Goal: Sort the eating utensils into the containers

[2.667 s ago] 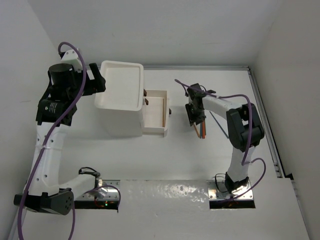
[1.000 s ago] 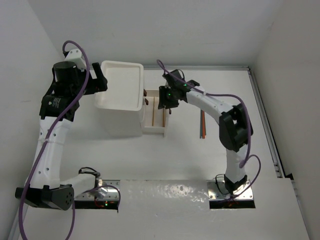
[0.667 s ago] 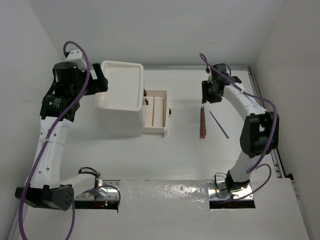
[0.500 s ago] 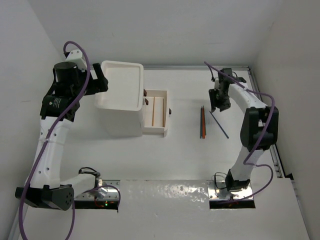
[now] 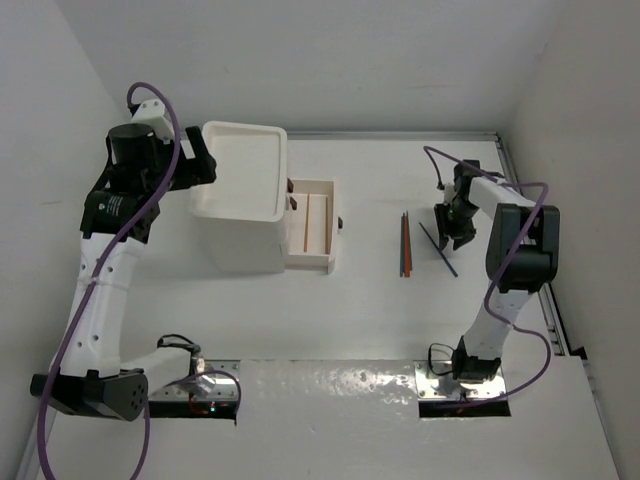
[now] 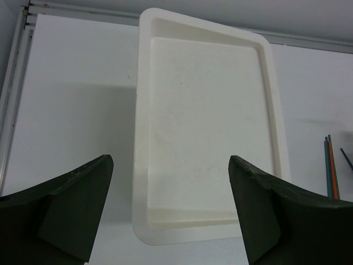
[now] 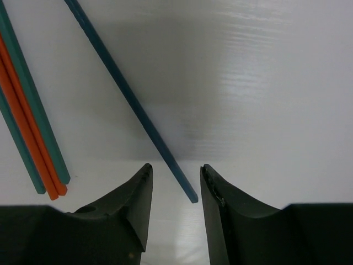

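White walls close in a white table (image 5: 380, 310) on 3 sides. At the left, the left gripper (image 6: 170, 165) hangs over the tall white drawer unit (image 5: 245, 170) with its jaws spread wide and nothing between them. From above, the unit's tray-like top covers any closed drawers below, so they cannot be seen. Only 1 open drawer (image 5: 329, 262) sticks out to the right; an orange stick (image 5: 303, 222) lies lengthwise inside it, and a dark knob (image 5: 341, 222) shows on its front. Further right, well apart from the drawer, a bundle of orange and teal sticks (image 5: 405, 245) lies side by side on the table. Just beside them lies a blue stick (image 7: 132, 102), angled away from them. At the far right, the right gripper (image 7: 175, 171) is low over this stick, jaws slightly parted on either side of its end, not clamped. The wrist view cuts off every stick's other end.
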Motion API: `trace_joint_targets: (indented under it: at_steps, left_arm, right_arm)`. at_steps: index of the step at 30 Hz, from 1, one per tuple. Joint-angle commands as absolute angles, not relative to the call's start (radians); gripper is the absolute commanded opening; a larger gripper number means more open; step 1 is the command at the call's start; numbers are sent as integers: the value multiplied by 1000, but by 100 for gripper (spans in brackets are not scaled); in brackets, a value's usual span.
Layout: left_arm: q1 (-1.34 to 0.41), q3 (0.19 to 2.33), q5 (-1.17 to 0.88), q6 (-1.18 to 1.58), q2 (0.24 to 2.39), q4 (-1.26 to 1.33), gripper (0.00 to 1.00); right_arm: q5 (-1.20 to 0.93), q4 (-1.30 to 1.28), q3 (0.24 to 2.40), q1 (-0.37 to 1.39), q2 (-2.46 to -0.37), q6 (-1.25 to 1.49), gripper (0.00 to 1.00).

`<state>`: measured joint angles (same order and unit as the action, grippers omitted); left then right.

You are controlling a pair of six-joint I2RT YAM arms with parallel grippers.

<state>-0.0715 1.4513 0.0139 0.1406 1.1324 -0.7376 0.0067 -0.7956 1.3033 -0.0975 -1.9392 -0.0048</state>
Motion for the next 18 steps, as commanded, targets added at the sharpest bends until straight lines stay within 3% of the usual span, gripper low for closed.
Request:
trace_joint_targets:
  at_steps: [1,9,14,17,18]
  left_arm:
    - [-81,1460,5,147,1118,-698,84]
    - [-83,1459,5,147,1118,-698,84]
    - [-81,1454,5,146,1118,-696,84]
    - [-83,1451,6,146,1117,-695,84]
    - [-83,1450,6,146,1115,-693,84]
  right_arm:
    - [-3,-752,1250,-92,-1940,-21,39]
    - [-6,-709,1212,-92,-1980,-8,35]
    - [-3,-695,1210,-91,-2000,47,19]
    - [-3,-689,1206,-89,-2016,87,2]
    - [-3,-683,1203,-90,-2017,110,2]
